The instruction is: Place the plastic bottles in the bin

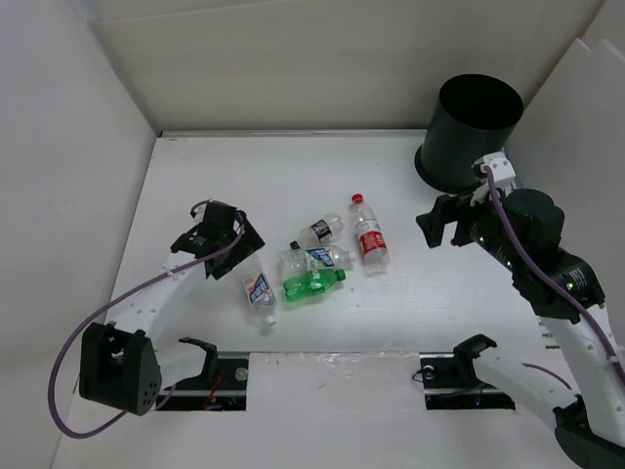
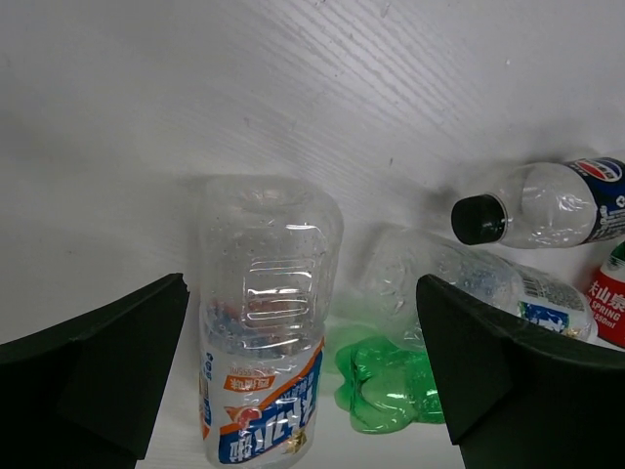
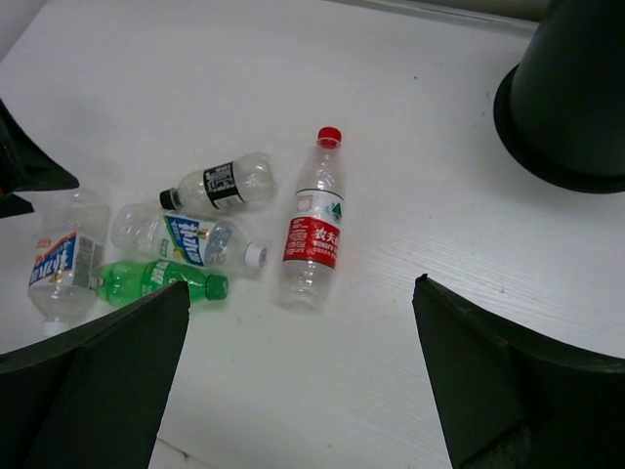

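Our left gripper (image 2: 301, 293), jaws apart, faces the blue-and-orange-labelled bottle (image 2: 264, 332), which lies lengthwise just ahead. Our right gripper (image 3: 301, 293), jaws likewise spread, is farther away.

A white table (image 1: 410, 313) with faint wood grain lay beneath the left gripper (image 1: 232, 252) and the right gripper (image 1: 437, 223). A white back panel (image 1: 293, 68) stood beyond both. One side panel (image 1: 59, 195) stood left of the left gripper, and another side panel (image 1: 576, 107) stood right of the right gripper.

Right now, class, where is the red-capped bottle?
In the top view the red-capped bottle lies flat, right of centre, rightmost of the cluster, beside the black-capped bottle, with the bin further off at the far right.
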Controlling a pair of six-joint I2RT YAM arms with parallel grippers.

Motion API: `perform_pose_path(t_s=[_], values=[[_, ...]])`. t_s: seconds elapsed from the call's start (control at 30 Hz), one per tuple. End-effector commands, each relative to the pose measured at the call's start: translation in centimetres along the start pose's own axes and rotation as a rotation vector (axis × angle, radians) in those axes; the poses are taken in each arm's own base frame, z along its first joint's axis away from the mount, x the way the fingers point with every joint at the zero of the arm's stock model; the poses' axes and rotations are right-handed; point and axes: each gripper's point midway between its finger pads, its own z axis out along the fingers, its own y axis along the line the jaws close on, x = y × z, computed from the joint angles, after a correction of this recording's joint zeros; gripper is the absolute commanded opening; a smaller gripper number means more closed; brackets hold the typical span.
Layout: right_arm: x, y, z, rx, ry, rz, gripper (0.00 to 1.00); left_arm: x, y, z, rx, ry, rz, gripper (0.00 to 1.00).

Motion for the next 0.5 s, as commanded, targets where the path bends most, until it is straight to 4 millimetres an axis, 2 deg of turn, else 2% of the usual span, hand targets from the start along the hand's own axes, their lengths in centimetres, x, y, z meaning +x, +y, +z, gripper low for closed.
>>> perform_pose_path(t_s=[0.0, 0.2, 0.23, 0.27, 0.37, 0.4, 0.47], values=[[-2.1, 1.6, -0.3, -0.08, -0.09, 0.012, 1.0, 0.2, -0.8, 1.0, 0.036, 0.004, -0.046, 1.0], [-1.0, 2.2, -0.1, -0.115, -0.079, 0.008, 1.0, 1.9, 1.0, 3.1, -0.069, 0.04, -0.062, 1.0], [-1.4, 2.2, -0.4, -0.118, -0.099, 0.008, 1.0, 2.6, 1.6, 3.6, -0.095, 0.053, -0.064, 1.0], [-1.0, 2.4, -0.2, -0.129, -0.087, 0.007, 1.0, 2.4, 1.7, 3.6, -0.104, 0.042, -0.064, 1.0], [-1.0, 2.8, -0.6, -0.154, -0.101, 0.006, 1.0, 3.4, 3.0, 4.6, -0.141, 0.05, -0.095, 0.94], [-1.1, 3.0, -0.8, -0.167, -0.115, 0.005, 1.0, 2.9, 3.0, 4.8, -0.146, 0.025, -0.096, 0.91], [-1.1, 3.4, -1.0, -0.188, -0.124, 0.002, 1.0, 3.6, 3.8, 5.6, -0.182, 0.039, -0.099, 0.82]])
